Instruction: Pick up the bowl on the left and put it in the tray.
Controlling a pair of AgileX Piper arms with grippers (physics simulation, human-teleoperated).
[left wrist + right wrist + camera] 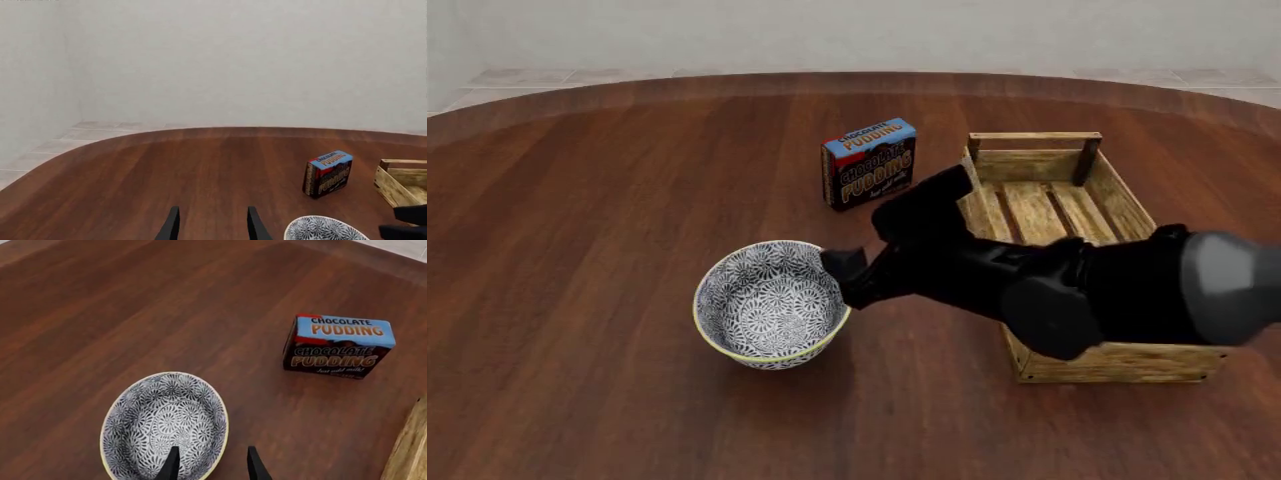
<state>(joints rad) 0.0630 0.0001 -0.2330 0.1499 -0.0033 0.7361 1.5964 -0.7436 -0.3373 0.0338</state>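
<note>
A round ceramic bowl (771,305) with a blue-and-white floral pattern and a pale yellow rim sits upright on the dark reddish wooden table (587,200), left of centre and towards the near side. To its right stands a long crate-like tray (1044,200) of light wooden slats, running from near to far, well apart from the bowl. Between them and farther back, a small chocolate pudding box (869,162) in blue, red and brown stands upright, just left of the tray's far end.

The right arm reaches in from the right, crossing over the tray's near half. Its black right gripper (211,465) hangs at the bowl's right rim. In the right wrist view the two dark fingers (171,466) stand parted, one over the bowl's inside, the other (255,466) at or just beyond the rim; they hold nothing that I can see, and whether they touch the rim I cannot tell.

The left gripper (212,226) shows only in its own wrist view, fingers spread apart and empty over bare table, with the bowl's edge (325,229) off to one side.
</note>
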